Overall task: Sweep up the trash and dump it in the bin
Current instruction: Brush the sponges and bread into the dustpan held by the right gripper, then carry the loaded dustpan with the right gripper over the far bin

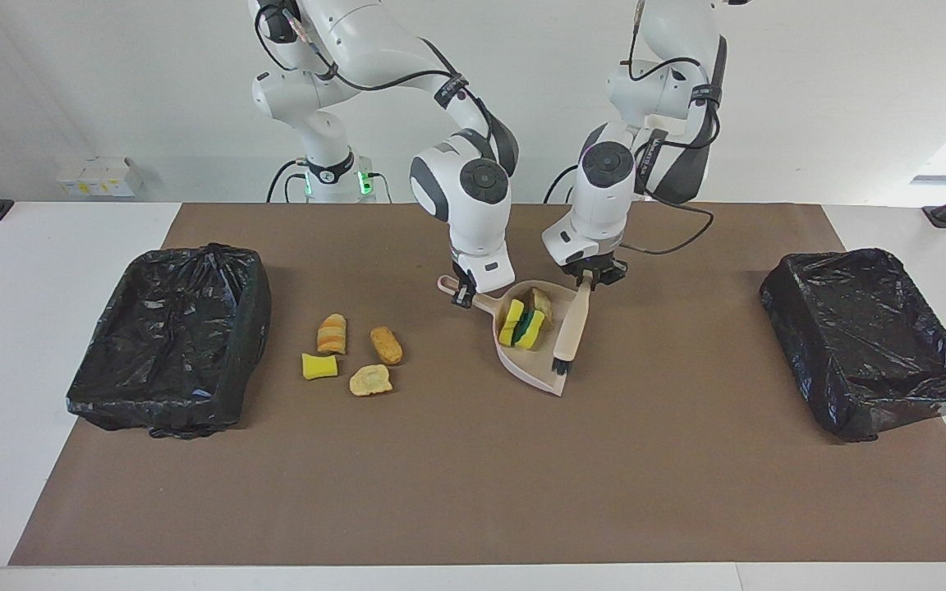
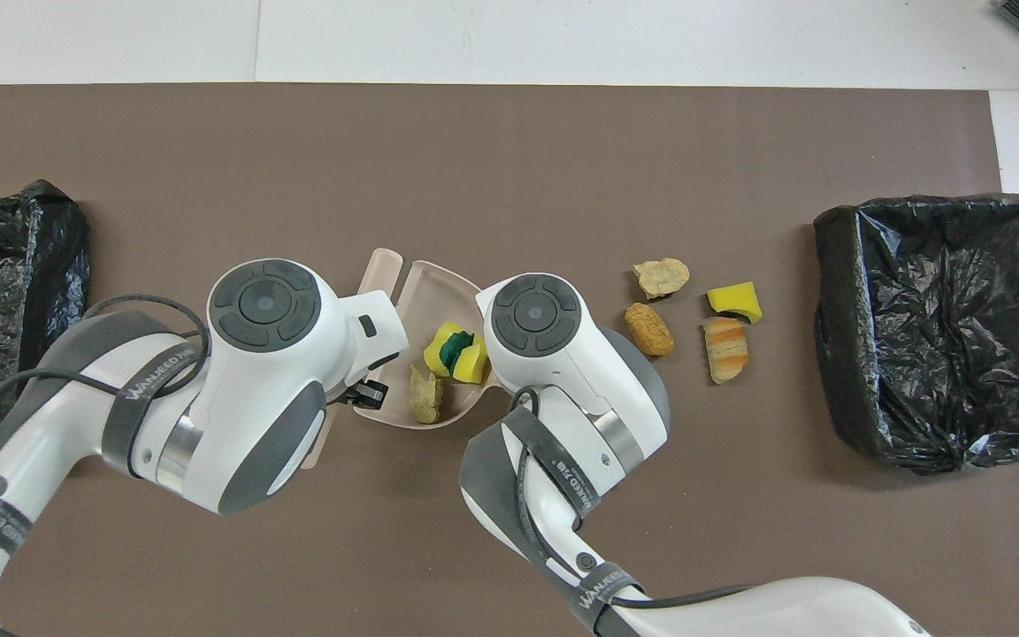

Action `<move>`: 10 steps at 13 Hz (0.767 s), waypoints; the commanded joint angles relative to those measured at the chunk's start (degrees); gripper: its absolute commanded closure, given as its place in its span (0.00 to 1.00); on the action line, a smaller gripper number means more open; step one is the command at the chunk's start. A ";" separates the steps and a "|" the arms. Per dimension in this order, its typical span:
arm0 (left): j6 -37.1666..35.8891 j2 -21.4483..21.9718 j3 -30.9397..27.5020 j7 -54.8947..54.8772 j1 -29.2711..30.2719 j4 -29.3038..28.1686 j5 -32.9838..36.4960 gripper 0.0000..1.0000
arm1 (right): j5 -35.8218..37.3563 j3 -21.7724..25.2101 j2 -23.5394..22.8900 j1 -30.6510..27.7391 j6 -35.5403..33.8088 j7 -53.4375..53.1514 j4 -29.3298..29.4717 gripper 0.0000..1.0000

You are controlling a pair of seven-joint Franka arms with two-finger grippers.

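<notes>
Bare brown mat [image 1: 473, 492] fills the foreground and carries everything else.

Right gripper [image 1: 463, 294]: fingers closed on the handle of the dustpan [image 1: 532, 365], low at the mat. Left gripper [image 1: 590, 279]: fingers closed on the top of the brush [image 1: 573, 324], which slants down across the pan's side wall, bristles close to the lip.

Clock readings are taken on the facing view. The dustpan's long axis runs 10 to 4 o'clock, handle at 10 and nearer the robots, mouth opening to 4.

Trash in the pan: what reads as 2 yellow, green-backed sponge pieces [image 1: 522, 324], standing on edge and touching, and 1 tan chunk [image 1: 540, 305] against the back wall.

Trash on the mat: 4 loose scraps [image 1: 358, 357] in a near cluster at 9 o'clock from the pan, well apart from it. They are 1 striped chunk, 1 orange-brown chunk, 1 yellow sponge and 1 pale flat chunk.

Bins: 2, both black-lined. The right-end bin [image 1: 169, 336] sits at 9 o'clock, with the 4 scraps between it and the pan. The left-end bin [image 1: 867, 336] sits at 3 o'clock, well apart.

Judgement: the pan's mouth faces away from the cluster, so pan and brush must both shift toward 9 o'clock. The right arm is the nearer one.
</notes>
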State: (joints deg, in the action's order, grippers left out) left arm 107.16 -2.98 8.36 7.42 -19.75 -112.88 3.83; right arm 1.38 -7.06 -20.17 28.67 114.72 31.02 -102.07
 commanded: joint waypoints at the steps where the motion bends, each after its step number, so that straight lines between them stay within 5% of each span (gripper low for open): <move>1: -4.40 0.69 0.34 2.41 1.55 3.53 0.13 1.00 | -0.15 -0.41 2.41 -2.38 -0.55 -0.18 -0.94 1.00; 6: -5.90 1.92 0.34 6.54 2.00 3.36 0.13 1.00 | -1.02 -0.41 9.52 -10.81 -6.42 8.85 -0.68 1.00; 10: -5.65 3.41 0.34 8.48 1.91 1.00 -3.36 1.00 | -3.05 -0.32 12.52 -23.89 -12.92 24.14 2.04 1.00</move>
State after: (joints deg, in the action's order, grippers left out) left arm 102.21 -1.71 8.34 14.99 -18.27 -109.99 2.98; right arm 0.17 -6.74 -8.81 10.34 104.77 48.51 -101.49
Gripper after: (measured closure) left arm 0.731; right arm 0.674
